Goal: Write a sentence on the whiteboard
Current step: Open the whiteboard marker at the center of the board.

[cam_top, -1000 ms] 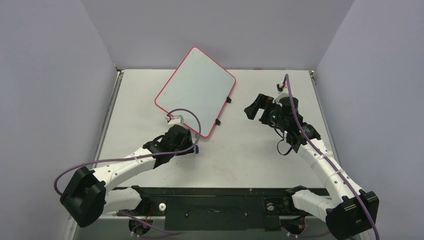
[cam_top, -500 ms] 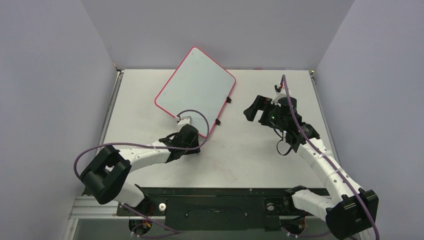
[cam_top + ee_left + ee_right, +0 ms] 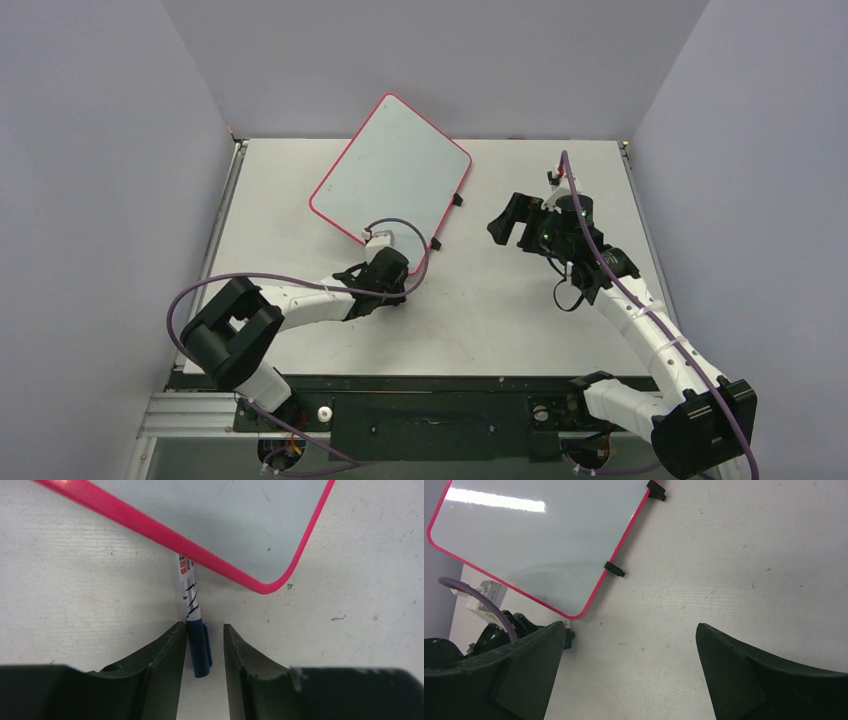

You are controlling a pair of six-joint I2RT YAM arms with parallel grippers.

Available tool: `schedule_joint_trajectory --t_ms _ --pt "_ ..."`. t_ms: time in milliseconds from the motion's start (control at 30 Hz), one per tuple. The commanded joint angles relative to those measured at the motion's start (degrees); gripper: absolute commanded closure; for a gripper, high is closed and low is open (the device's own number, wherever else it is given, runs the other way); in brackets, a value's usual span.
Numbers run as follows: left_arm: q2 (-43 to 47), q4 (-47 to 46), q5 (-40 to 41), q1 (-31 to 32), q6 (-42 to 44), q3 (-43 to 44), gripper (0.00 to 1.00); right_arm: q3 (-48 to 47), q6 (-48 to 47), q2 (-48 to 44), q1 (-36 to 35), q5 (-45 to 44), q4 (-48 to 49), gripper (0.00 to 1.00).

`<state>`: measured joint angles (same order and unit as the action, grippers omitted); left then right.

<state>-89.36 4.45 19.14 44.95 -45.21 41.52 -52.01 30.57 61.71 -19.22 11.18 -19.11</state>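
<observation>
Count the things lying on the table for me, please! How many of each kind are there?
whiteboard: 1
marker with a blue cap, poking out from under the board's edge: 1
black clips on the board's rim: 2
Total: 4

Setup sits in a plain little booth: back wall (image 3: pixel 430 60), left wall (image 3: pixel 90 200) and right wall (image 3: pixel 760 180), all flat pale lavender-grey. The surface (image 3: pixel 520 310) is an off-white slab, matte and a bit scuffed, with tiny dark specks and one small pink smudge (image 3: pixel 338 618) up close. A thin metal strip (image 3: pixel 221 220) runs down its left side, and there's another on the right. A black rail (image 3: pixel 430 400) crosses the near edge. Lighting's soft and even, shadows pretty faint.
</observation>
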Motion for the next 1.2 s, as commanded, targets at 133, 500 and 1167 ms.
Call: schedule_joint_trajectory --t_ms 133,500,1167 --pt "-3.64 -1.13 1.22 1.21 0.47 2.04 0.79 0.23 -0.95 -0.57 -0.49 0.79 0.49 0.01" --pt "-0.10 3.22 3.23 2.11 1.22 1.05 1.00 0.22 -0.79 -0.71 -0.47 1.48 0.35 0.01" --pt "24.01 20.23 7.74 2.12 -0.72 -4.96 1.00 -4.03 -0.87 2.05 -4.89 5.29 0.04 0.02"
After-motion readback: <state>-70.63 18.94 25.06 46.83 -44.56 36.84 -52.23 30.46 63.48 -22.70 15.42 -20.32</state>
